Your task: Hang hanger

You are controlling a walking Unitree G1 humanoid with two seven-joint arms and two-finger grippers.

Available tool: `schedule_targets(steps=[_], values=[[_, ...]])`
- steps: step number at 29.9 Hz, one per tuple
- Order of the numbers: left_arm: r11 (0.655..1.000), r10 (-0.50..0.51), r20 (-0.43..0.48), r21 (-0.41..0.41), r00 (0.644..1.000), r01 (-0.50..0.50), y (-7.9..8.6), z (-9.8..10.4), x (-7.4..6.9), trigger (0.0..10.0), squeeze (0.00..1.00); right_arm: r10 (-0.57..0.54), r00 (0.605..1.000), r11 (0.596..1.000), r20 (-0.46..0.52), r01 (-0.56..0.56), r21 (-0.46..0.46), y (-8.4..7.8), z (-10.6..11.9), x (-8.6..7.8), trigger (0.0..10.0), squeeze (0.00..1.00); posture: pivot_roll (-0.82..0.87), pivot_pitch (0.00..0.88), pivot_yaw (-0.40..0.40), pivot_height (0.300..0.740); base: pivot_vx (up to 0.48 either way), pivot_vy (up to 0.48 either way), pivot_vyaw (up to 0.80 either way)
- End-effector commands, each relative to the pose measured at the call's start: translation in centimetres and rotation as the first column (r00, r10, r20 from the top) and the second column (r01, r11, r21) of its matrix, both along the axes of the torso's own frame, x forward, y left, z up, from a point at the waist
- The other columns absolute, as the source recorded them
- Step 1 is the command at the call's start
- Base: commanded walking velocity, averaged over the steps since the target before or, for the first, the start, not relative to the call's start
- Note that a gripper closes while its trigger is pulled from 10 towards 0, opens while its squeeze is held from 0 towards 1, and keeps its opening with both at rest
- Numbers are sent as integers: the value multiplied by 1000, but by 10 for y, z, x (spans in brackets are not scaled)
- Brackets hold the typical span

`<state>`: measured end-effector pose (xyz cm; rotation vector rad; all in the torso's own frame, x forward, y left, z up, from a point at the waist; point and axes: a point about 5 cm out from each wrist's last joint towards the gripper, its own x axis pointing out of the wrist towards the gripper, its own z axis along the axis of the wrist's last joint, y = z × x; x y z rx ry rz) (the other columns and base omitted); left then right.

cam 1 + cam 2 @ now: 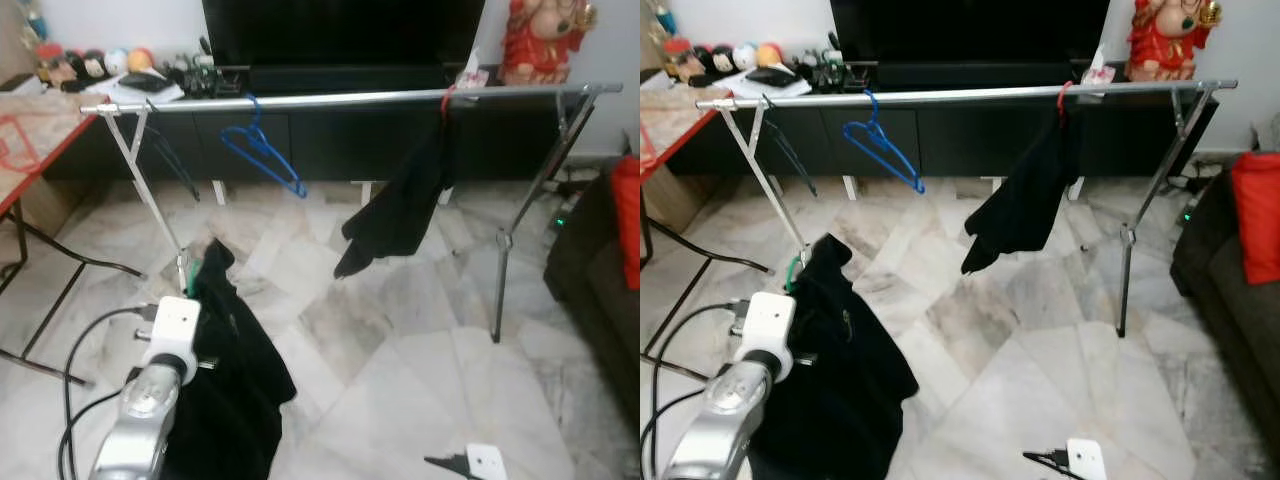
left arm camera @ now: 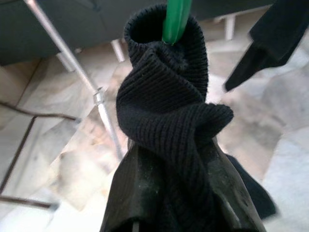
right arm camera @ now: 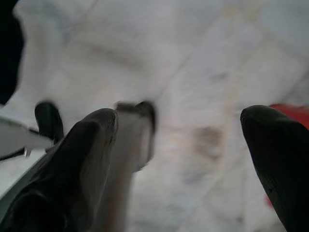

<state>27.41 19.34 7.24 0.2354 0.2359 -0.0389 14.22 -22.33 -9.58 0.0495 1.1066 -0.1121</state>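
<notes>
Left end effector (image 2: 169, 183) gripping one garment (image 1: 235, 380), one green hanger (image 2: 176, 19)

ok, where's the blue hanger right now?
The blue hanger hangs on the rail, toward its left end in the eye views, between the left support leg and the hung black garment.

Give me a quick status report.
Left gripper shut on black garment with green hanger. Right gripper open, idle. Rail ahead, nothing in the way.
</notes>
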Motion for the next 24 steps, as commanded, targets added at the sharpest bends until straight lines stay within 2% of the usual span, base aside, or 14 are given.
schedule_targets(steps=[1, 3, 5, 10, 15, 17, 24], values=[[1000, 16, 30, 14, 999, -17, 7, 7, 0, 10000, 0, 4, 1000, 1000, 1, -4, 8, 4, 0, 2, 10000, 0, 38, 0, -3, 716, 0, -334, 0], [1000, 16, 30, 14, 999, -16, 7, 7, 0, 10000, 0, 4, 1000, 1000, 1, -4, 8, 4, 0, 2, 10000, 0, 38, 0, -3, 716, 0, -334, 0], [999, 22, 22, 38, 1000, -23, 10, 5, 0, 10000, 0, 5, 1000, 1000, -1, -5, -13, -11, 3, 2, 10000, 0, 44, 0, -9, 716, 0, -300, 0], [999, 28, 27, 41, 999, -29, 9, 4, -1, 10000, 0, 5, 1000, 1000, 1, -5, -13, -16, 4, 1, 10000, 0, 45, 0, -11, 716, 0, -54, 0], [1000, 16, 60, 25, 998, -18, 5, 7, -1, 10000, 0, -4, 1000, 1000, 1, 4, -9, -14, 3, 0, 10000, 0, 46, 0, -12, 716, 0, 0, 0], [1000, 28, 83, -6, 996, -27, 4, 11, -1, 10000, 0, -4, 1000, 1000, -2, 4, -3, -8, 1, -1, 10000, 0, 46, 0, -14, 716, 0, 0, 0], [998, 33, 73, -46, 997, -30, 4, 12, 0, 10000, 0, -19, 1000, 1000, -2, 19, 2, -9, 1, -3, 10000, 0, 47, 0, -18, 716, 74, 0, 0]])
